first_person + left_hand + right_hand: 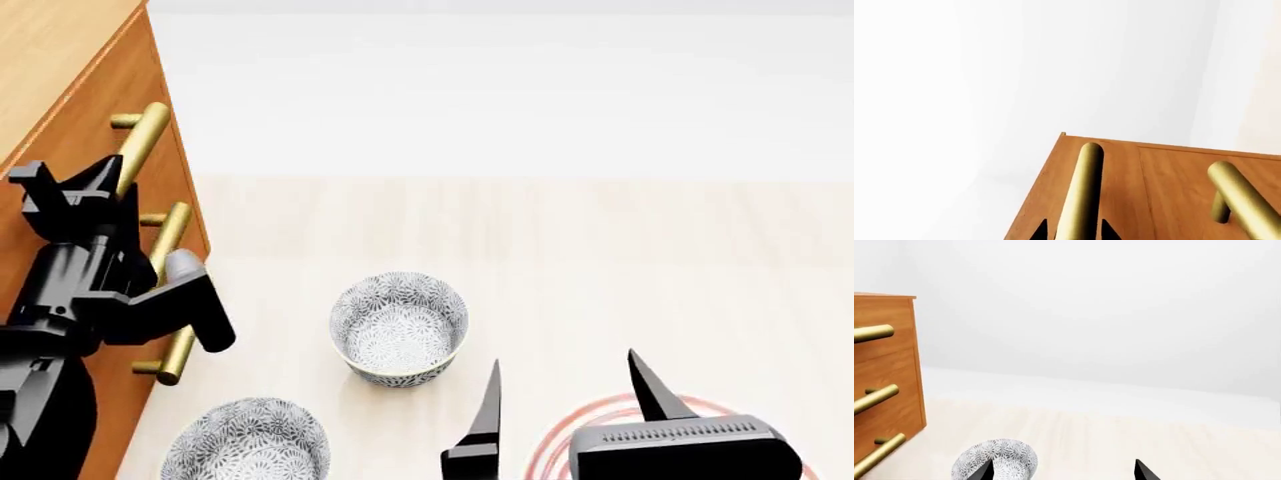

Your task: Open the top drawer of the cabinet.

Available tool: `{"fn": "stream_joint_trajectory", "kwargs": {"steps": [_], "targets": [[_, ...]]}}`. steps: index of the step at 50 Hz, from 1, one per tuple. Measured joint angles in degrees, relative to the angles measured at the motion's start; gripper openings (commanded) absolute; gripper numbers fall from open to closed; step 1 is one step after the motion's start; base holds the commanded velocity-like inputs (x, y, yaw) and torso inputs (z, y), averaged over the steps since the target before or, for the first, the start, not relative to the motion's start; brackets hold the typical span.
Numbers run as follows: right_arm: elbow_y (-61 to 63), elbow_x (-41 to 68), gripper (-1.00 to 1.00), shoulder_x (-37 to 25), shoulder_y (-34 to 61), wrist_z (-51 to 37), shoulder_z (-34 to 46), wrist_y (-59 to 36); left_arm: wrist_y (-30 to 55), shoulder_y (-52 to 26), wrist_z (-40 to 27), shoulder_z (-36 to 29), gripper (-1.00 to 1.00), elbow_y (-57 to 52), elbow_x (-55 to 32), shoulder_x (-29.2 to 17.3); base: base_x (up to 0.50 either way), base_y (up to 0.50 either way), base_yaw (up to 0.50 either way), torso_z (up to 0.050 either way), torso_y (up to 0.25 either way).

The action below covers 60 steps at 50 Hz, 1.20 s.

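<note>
The orange-brown cabinet [54, 45] stands at the left of the head view, its three drawer fronts flush. The top drawer [104, 100] carries a brass bar handle [142, 135]. My left gripper [64, 178] sits at that handle's near end. In the left wrist view the handle [1082, 185] runs between the two black fingertips [1042, 232]; a sliver of wood shows beside one finger, so the jaws straddle the bar without clamping it. My right gripper [567, 375] hangs open and empty at the bottom of the head view, far from the cabinet [891, 365].
The second drawer's handle [1242, 200] lies beside the top one. Two patterned bowls [398, 325] [248, 440] stand on the pale floor near the cabinet's front; one bowl [997, 457] is just beyond my right fingers. Red rings [587, 430] mark the surface under the right gripper.
</note>
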<state>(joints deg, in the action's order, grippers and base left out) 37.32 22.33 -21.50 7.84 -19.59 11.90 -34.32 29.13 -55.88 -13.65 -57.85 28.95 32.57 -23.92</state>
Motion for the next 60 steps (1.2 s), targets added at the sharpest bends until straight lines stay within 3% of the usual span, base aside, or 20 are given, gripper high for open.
{"fn": "stream_joint_trajectory", "kwargs": {"steps": [23,49,50,60], "targets": [[0.0,0.3,1.00,-0.5,-0.2,-0.3,0.1,0.2,5.5,0.7,6.9,-1.8,-1.00,-10.9,-0.5,2.1,0.00,0.00,0.00,0.000,0.003],[-0.5,0.6,1.00,-0.9,-1.1,-0.5,-0.1,1.4,7.2,1.7,7.5,-2.3,-1.00,-13.3,1.4,3.3,0.00,0.00,0.00,0.000,0.004],[-0.5,0.6,1.00,-0.9,-1.2,-0.5,-0.1,1.4,7.3,1.7,7.4,-2.3,1.00,-13.3,1.4,3.4,0.00,0.00,0.00,0.000,0.000],[-0.8,0.6,1.00,-1.1,-1.5,-0.6,0.0,1.9,7.4,2.2,5.5,-2.9,1.00,-13.8,5.0,4.4,0.00,0.00,0.00,0.000,0.000]]}}
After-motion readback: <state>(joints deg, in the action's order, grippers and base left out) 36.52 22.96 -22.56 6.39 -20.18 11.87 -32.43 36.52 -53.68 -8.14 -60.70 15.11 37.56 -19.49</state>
